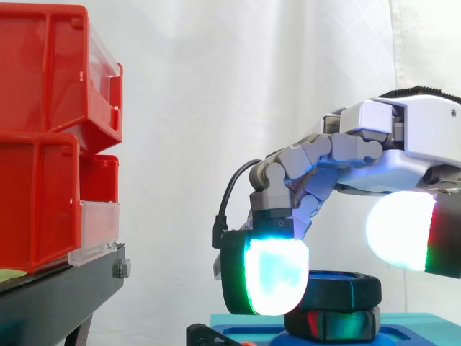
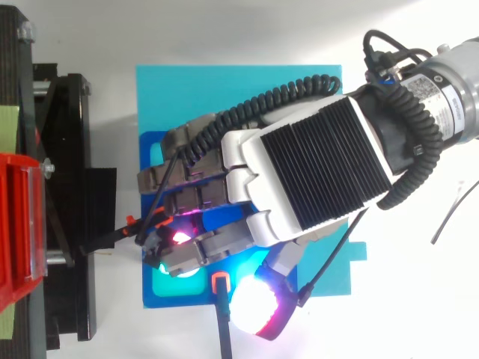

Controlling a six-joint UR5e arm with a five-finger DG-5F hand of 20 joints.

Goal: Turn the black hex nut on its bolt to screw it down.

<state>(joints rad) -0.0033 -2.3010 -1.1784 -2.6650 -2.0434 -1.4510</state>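
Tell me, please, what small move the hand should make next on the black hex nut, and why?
Probably settle the hand lower around the black hex nut before turning: in the side view it arches over the nut, which sits raised above the blue base, and a firm hold isn't evident.

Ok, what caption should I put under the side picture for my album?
Robot hand at the black hex nut over a blue base, red bins stacked at left.

A robot lab — red bins point(image 1: 43, 137), black stand point(image 1: 50, 295), white curtain point(image 1: 216, 86).
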